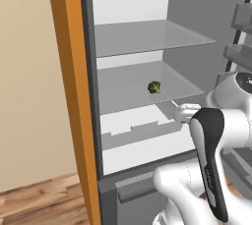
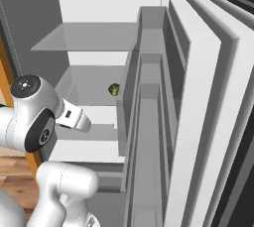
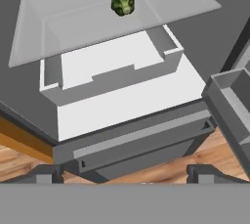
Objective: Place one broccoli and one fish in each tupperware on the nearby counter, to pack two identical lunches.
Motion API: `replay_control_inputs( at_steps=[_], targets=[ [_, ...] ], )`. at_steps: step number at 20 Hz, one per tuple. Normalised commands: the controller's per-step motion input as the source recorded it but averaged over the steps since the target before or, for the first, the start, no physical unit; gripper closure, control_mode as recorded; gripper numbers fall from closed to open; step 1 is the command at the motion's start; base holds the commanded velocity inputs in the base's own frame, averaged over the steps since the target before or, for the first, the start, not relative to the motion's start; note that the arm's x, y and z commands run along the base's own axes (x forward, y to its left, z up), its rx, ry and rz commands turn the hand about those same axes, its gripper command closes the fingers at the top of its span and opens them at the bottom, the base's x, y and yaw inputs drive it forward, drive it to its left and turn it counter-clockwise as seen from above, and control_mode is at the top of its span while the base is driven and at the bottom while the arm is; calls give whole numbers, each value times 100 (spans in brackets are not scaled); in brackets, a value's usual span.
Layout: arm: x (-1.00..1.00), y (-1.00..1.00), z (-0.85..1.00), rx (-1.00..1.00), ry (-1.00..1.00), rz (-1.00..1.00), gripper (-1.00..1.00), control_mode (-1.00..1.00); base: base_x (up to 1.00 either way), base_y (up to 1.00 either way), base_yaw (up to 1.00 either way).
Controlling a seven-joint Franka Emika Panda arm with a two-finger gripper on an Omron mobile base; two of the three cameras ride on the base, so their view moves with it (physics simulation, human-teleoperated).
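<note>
Green broccoli (image 1: pixel 154 87) sits alone on the middle glass shelf (image 1: pixel 123 89) of the open fridge (image 1: pixel 88 71), above a white drawer (image 3: pixel 117 83). Well short of it, the gripper (image 3: pixel 124 174) hangs with fingers spread wide, holding nothing.

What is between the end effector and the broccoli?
In the hand view, the front of the glass shelf sits between the end effector and the broccoli.

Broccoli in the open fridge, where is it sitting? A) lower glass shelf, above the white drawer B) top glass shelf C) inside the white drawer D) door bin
A: the broccoli lies on the lower glass shelf, with the white drawer beneath it and the upper shelf bare.
</note>
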Motion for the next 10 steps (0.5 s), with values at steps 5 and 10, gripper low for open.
replay_control_inputs(
  at_steps=[5,10],
  targets=[
    [4,0,0,0,-2,0,-100,-100,23,2,0],
    [14,0,0,-1,-19,0,-100,-100,0,0,0]
  ],
)
